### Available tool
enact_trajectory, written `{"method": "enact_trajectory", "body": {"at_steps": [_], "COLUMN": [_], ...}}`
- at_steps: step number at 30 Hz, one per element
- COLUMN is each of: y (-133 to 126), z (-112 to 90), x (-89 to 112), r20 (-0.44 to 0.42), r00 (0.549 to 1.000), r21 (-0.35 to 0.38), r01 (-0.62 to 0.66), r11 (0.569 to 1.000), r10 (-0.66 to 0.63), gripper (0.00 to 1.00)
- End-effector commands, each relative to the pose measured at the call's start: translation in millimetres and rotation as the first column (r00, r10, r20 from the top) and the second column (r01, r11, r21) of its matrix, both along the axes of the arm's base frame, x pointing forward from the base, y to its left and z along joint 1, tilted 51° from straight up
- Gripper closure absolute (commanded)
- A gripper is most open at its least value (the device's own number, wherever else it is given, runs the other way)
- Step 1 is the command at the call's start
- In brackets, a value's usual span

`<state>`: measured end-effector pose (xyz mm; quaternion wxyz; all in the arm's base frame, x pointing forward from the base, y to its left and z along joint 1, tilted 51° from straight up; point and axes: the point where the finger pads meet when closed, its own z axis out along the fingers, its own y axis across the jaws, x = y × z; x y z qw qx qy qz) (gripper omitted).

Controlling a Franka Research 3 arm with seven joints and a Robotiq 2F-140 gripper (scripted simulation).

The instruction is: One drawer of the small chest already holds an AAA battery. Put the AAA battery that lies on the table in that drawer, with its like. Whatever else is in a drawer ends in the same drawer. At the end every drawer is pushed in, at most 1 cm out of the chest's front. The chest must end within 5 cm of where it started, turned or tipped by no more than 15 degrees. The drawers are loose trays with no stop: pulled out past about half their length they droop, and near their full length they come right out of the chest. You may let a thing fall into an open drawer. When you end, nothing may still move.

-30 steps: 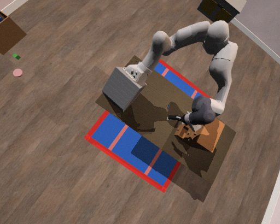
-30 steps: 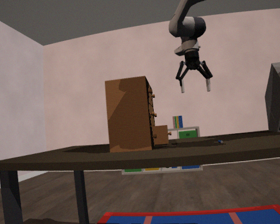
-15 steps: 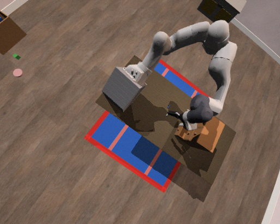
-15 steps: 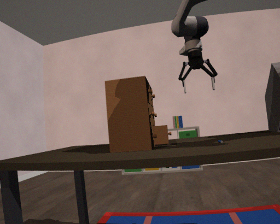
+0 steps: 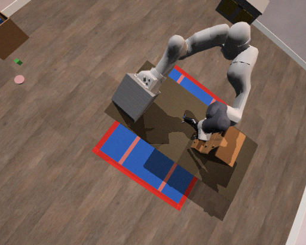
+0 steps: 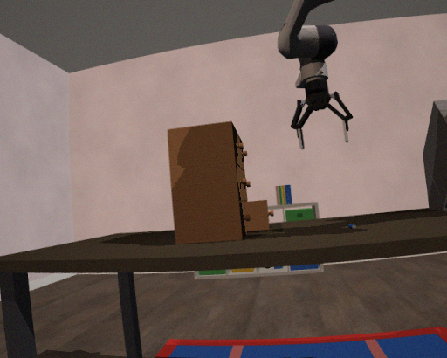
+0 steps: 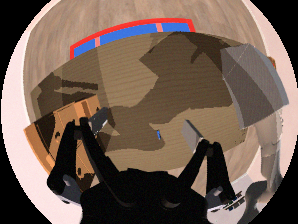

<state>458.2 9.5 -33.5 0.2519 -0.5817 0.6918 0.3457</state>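
The small brown chest [image 6: 208,183] stands upright on the dark table, with its drawer fronts facing right in the exterior view. Its bottom drawer [image 6: 257,216] is pulled out a short way; the upper drawers look pushed in. The loose AAA battery [image 6: 351,226], small and blue, lies on the table to the right of the chest. It also shows in the wrist view [image 7: 158,135], between my fingers and far below them. My gripper [image 6: 323,140] is open and empty. It hangs high above the table, between the chest and the battery. The inside of the drawers is hidden.
The grey block [image 6: 443,157] under the arm's base stands at the table's far right and also shows from above [image 5: 134,95]. A blue and red mat [image 5: 145,162] lies on the floor beside the table. A low shelf [image 6: 297,211] stands by the back wall.
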Motion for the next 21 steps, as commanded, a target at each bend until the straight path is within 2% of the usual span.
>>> {"method": "enact_trajectory", "body": {"at_steps": [1, 3, 4, 5, 9, 10, 15, 16, 20, 21], "y": [0.9, 0.9, -0.1, -0.1, -0.1, -1.0, -1.0, -1.8, -1.8, -2.4], "z": [0.3, 0.3, -0.1, -0.1, -0.1, -0.4, -0.4, -0.6, -0.6, -0.8], "x": [-5.0, -5.0, -12.0, -12.0, -12.0, -18.6, -18.6, -24.7, -24.7, -30.3], "r20": [-0.181, -0.181, -0.263, -0.279, -0.279, -0.36, -0.367, -0.443, -0.443, -0.506], "r00": [0.974, 0.974, 0.942, 0.934, 0.934, 0.885, 0.88, 0.818, 0.818, 0.751], "r21": [-0.024, -0.024, -0.045, -0.05, -0.05, -0.08, -0.082, -0.118, -0.118, -0.155], "r01": [0.137, 0.137, 0.206, 0.219, 0.219, 0.286, 0.291, 0.353, 0.353, 0.405], "r11": [0.99, 0.99, 0.978, 0.975, 0.975, 0.955, 0.953, 0.928, 0.928, 0.901], "r10": [-0.139, -0.139, -0.21, -0.224, -0.224, -0.295, -0.3, -0.367, -0.367, -0.425], "gripper": [0.0, 0.0, 0.0, 0.0, 0.0, 0.0, 0.0, 0.0, 0.0, 0.0]}}
